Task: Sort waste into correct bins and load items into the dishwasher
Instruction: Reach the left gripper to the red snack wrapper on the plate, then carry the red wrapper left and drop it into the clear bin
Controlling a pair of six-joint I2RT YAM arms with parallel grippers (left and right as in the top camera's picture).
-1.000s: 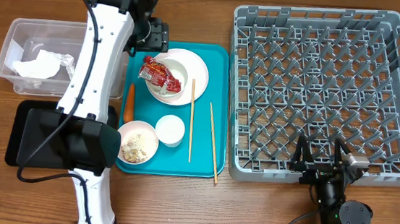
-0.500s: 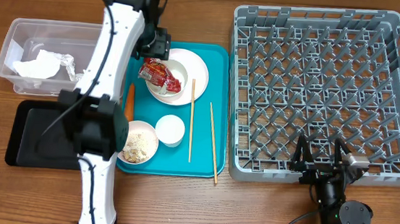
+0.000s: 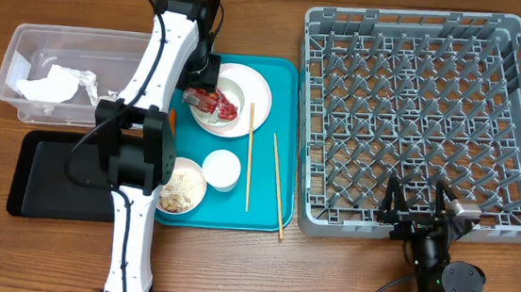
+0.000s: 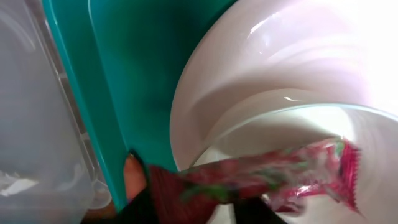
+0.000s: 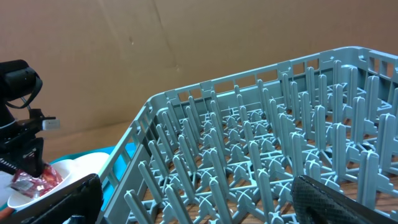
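Note:
The red wrapper lies in a white bowl on the round plate, at the back of the teal tray. My left gripper is down on the wrapper's left end. In the left wrist view its dark fingers close around the wrapper, gripper not yet shut on it. A rice bowl, a cup and two chopsticks also lie on the tray. The carrot is partly hidden by the arm. My right gripper rests open at the dish rack's front edge.
A clear tub at the left holds a crumpled napkin. Below it lies a black tray. The big grey dish rack fills the right side. The left arm stretches over the teal tray's left edge.
My left gripper came down over the plate and began closing its jaws on the red wrapper. The right arm has not moved.

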